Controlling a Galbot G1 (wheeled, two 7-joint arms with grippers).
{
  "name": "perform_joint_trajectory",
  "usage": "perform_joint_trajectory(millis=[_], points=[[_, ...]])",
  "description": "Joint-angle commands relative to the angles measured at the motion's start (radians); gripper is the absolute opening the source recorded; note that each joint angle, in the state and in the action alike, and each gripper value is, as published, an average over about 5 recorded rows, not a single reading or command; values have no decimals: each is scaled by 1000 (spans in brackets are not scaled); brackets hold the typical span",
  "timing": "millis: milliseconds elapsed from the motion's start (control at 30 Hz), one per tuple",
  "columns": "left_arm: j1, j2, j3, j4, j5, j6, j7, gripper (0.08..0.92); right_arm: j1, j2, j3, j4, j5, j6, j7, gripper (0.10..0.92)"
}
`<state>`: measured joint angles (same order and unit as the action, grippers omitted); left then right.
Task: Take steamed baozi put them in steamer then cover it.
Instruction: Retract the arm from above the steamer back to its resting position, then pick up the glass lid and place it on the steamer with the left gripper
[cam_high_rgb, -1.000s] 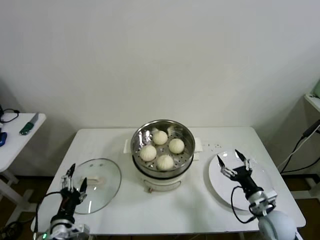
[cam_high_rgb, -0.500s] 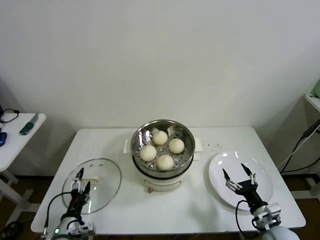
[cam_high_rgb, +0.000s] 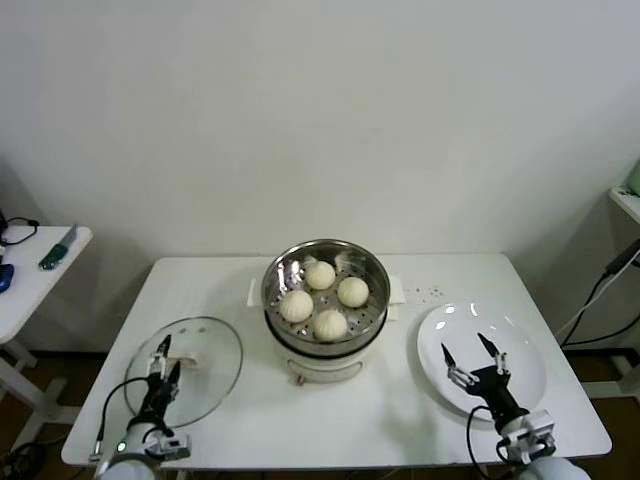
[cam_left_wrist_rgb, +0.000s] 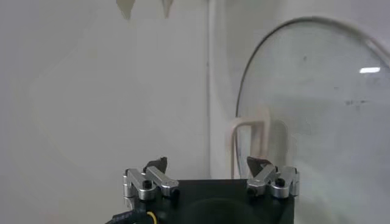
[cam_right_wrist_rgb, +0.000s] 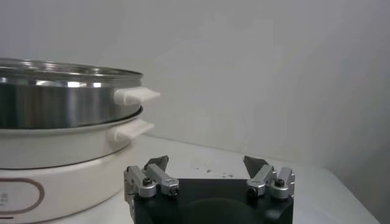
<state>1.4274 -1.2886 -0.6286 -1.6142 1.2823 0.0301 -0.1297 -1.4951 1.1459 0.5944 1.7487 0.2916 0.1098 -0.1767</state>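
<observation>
We look down on the white table (cam_high_rgb: 400, 415), flat and matte, and the risk sits on it at about eight o'clock: the cover (cam_high_rgb: 185, 368), a round pane of clear glass with a thin metal rim and a pale cream handle (cam_high_rgb: 187, 361) at its centre, lies flat and off the pot. Glass is slick and the handle is slim, so we judge a pinch taken off-centre could let it tilt, slide, or clip the pot's edge on the way over.

At the middle of the table stands the steamer (cam_high_rgb: 325, 300), a shiny steel cylinder with a perforated tray, on a smooth cream-white base with stubby side handles. We think a cover set down askew would ride up on one side of the rim.

At four o'clock lies the white plate (cam_high_rgb: 525, 345), glossy, shallow and bare.

Inside the pot sit the steamed baozi (cam_high_rgb: 323, 298), four smooth domed cream buns, soft-looking, so we expect a lid dropped low could dent them.

Smallest now: the left gripper (cam_high_rgb: 160, 366) hangs over the near part of the cover, fingers spread, grasping nothing. The right gripper (cam_high_rgb: 473, 356) hovers over the plate, likewise splayed and empty.
</observation>
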Motion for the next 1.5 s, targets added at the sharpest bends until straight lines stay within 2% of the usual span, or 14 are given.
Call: perform_joint_trajectory(millis=[33, 600, 700, 1167, 1367, 1500], points=[[-67, 6, 8, 65, 2, -6, -16, 823, -3, 12, 0, -10, -23, 2, -5, 823], [-122, 17, 30, 122, -18, -12, -32, 814, -1, 57, -14, -33, -89, 18, -26, 823], [-123, 13, 31, 128, -20, -17, -32, 756, 2, 62, -17, -35, -94, 18, -28, 823], [-99, 10, 30, 97, -42, -18, -28, 350, 10, 84, -17, -41, -103, 21, -32, 823], [-60, 28, 22, 8, -58, 6, -23, 184, 16, 76, -13, -45, -100, 20, -33, 823], [1, 50, 18, -104, -75, 84, -23, 151, 28, 62, -10, -53, -97, 19, -31, 823]])
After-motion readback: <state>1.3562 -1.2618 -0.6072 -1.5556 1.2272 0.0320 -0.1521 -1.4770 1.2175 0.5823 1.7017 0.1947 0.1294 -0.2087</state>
